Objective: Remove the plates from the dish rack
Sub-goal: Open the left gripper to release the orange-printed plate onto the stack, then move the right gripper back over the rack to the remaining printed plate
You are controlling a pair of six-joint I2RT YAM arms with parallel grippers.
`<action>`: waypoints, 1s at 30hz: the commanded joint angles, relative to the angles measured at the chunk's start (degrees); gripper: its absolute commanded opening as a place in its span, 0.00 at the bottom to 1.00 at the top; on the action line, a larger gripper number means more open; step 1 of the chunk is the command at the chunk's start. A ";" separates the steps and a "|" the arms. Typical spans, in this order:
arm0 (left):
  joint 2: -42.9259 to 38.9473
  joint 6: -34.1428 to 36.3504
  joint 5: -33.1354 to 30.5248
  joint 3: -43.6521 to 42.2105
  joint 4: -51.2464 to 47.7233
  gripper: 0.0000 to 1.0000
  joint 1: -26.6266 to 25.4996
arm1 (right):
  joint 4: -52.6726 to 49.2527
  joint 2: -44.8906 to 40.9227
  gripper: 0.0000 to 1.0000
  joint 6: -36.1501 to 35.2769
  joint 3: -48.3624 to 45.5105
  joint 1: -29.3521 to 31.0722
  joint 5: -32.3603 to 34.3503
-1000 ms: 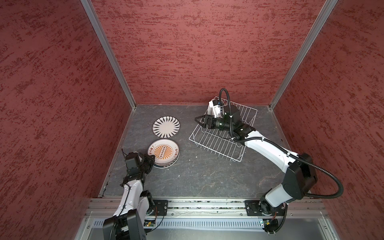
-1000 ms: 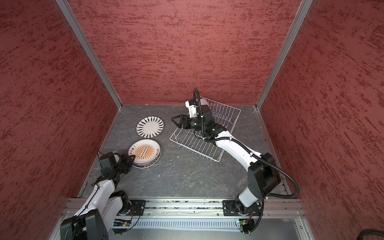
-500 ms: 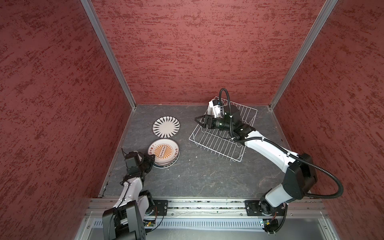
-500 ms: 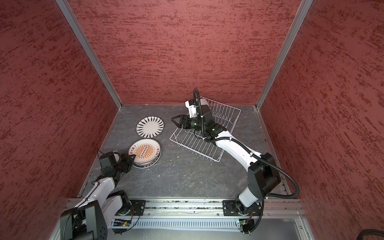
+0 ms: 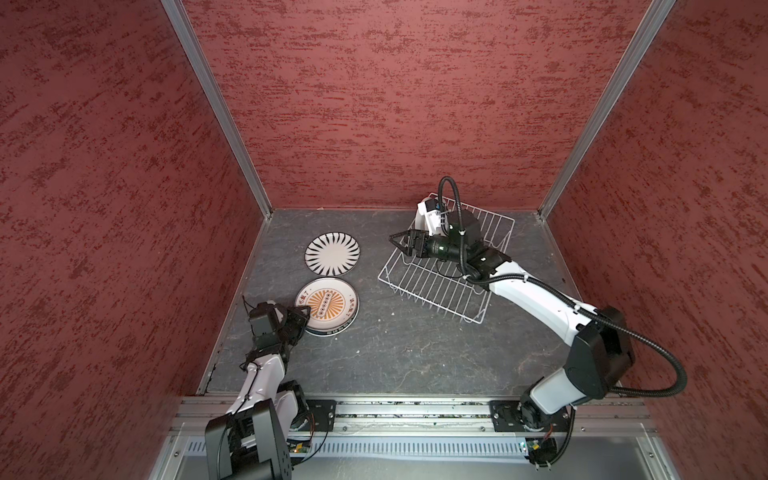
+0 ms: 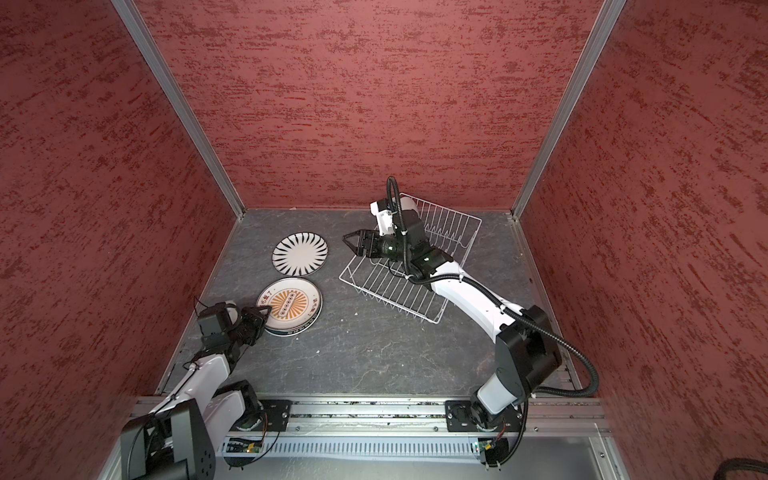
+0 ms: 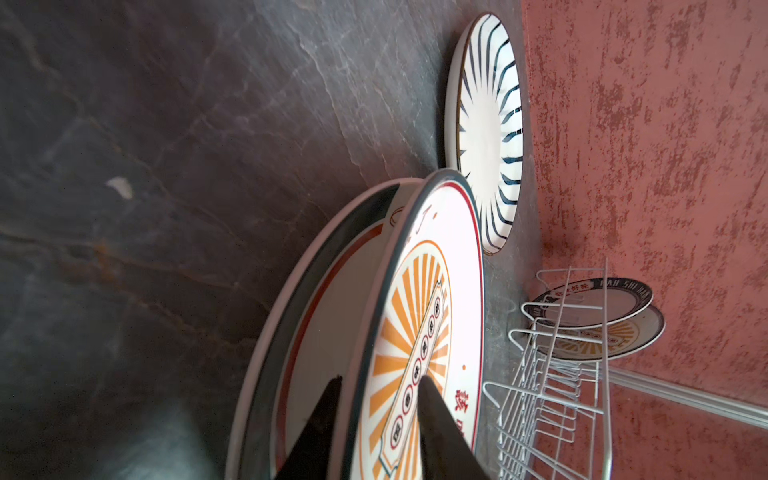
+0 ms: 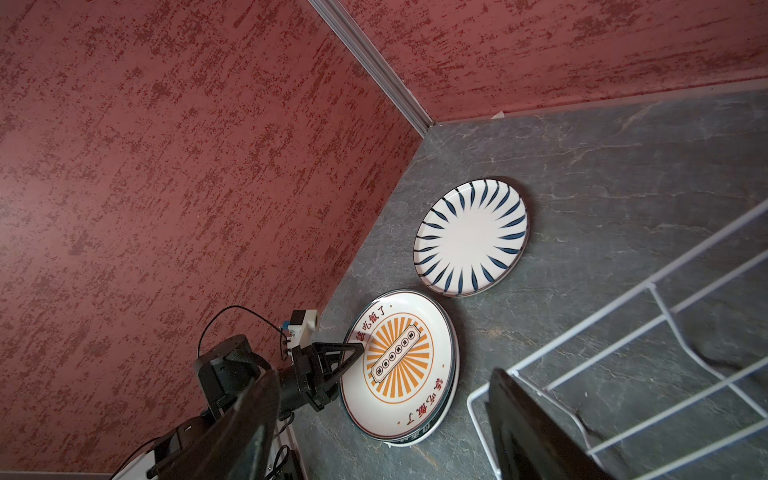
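Red rough walls (image 5: 374, 104) close the cell on three sides, and the worktop (image 5: 395, 353) is a grey, stone-like slab. You have the dish rack (image 5: 432, 291) at the upper right of the worktop in both top views, turned at an angle. The striped plate (image 5: 332, 254) lies flat and face up left of it, well apart. Just below that plate in the frame, the sunburst plate (image 5: 328, 305) lies face up on a lower plate (image 7: 324, 291) with a dark rim, a little off centre.

Your left tool (image 5: 306, 309) is at the left edge of this stack. The left wrist view shows its fingers (image 7: 436, 424) apart, one over the orange face and one on the other side of the rim, over the lower plate. It seems they do not press the sunburst plate, but the view is too close to be sure.

Your right tool (image 5: 397, 245) hangs above the left corner of the rack and points to the left of the frame. Its fingers (image 8: 249, 419) stand wide apart with nothing between them.

Two plates are in the rack: the lettered plate (image 7: 598, 305) and, just behind it, a second sunburst plate (image 7: 623, 340). Both stand on edge between the prongs at the end near the back wall, and in both top views the right arm (image 5: 532, 295) covers them almost fully.
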 commanded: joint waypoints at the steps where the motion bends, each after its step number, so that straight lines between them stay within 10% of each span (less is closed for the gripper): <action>1: -0.62 0.88 1.18 -0.13 0.65 0.46 0.28 | 1.01 -1.37 0.79 -0.44 -0.56 -0.64 -0.75; 10: -5.46 2.15 -2.23 0.66 -4.64 0.72 -0.80 | 1.23 -1.40 0.79 -0.31 -0.69 -0.65 -0.61; 30: -11.38 7.14 -13.61 3.97 -18.22 0.99 -6.46 | 1.81 -2.70 0.80 -1.96 -3.09 -1.34 -0.65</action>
